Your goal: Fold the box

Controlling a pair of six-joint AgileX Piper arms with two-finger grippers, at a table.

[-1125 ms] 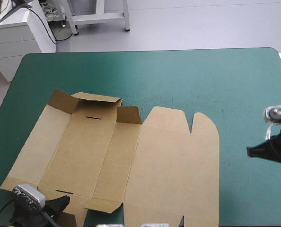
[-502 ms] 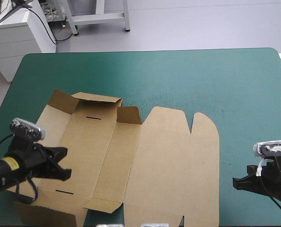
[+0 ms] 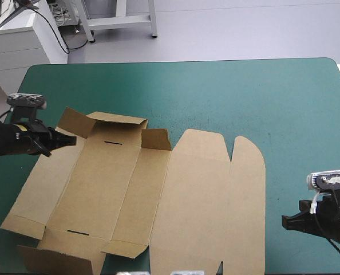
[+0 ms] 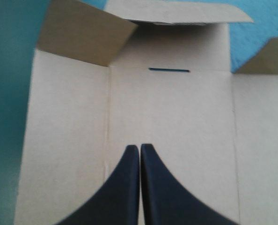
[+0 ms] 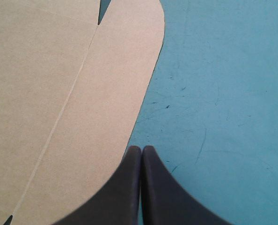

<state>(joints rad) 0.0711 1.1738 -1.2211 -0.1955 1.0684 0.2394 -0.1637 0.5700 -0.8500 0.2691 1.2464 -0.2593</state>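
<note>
The brown cardboard box [image 3: 158, 189], a cut sheet with creased panels, lies opened out almost flat on the left and middle of the teal-green surface [image 3: 273, 97]. Its far flaps [image 3: 117, 123] stand partly raised, one tilted over a narrow slot [image 3: 111, 141]. A near-left flap [image 3: 55, 260] lifts slightly. The round-cornered lid panels [image 3: 216, 195] at its right side lie flat.

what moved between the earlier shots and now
The left gripper travelled from the table's near edge toward the far side and is now over the box's left panel, by the raised far-left flap. The right gripper first came nearer and inward, then held still. Both stayed shut, holding nothing. The box has not moved.
</note>
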